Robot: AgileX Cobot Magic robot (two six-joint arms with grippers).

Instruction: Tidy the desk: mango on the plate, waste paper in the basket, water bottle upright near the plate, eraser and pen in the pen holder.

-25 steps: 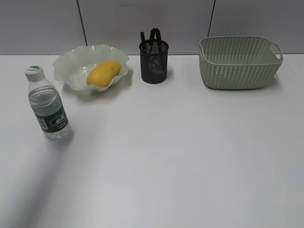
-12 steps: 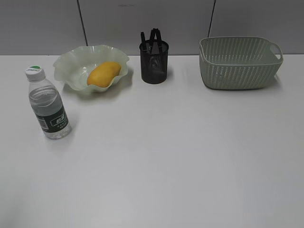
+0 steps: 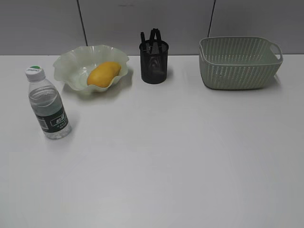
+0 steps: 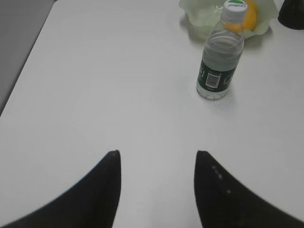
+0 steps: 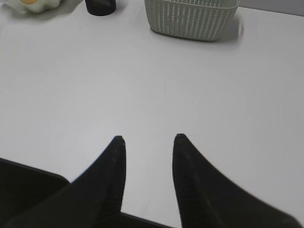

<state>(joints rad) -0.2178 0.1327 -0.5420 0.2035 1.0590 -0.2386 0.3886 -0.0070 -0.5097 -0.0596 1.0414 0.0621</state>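
Observation:
The mango (image 3: 103,73) lies on the pale green ruffled plate (image 3: 71,61) at the back left; part of it also shows in the left wrist view (image 4: 250,15). The water bottle (image 3: 47,104) stands upright in front of the plate, also in the left wrist view (image 4: 219,57). The black mesh pen holder (image 3: 153,61) holds dark pens; the eraser does not show. The basket (image 3: 240,61) stands at the back right, also in the right wrist view (image 5: 190,18). The waste paper is not visible. My left gripper (image 4: 156,154) is open and empty. My right gripper (image 5: 147,138) is open and empty. Neither gripper shows in the exterior view.
A grey panelled wall (image 3: 152,23) runs behind the white table (image 3: 166,156). The table's left edge (image 4: 28,61) shows in the left wrist view. A dark base edge (image 5: 28,183) sits under my right gripper.
A faint shadow on the table at the lower left has gone, as the left arm has drawn back. The objects have not moved.

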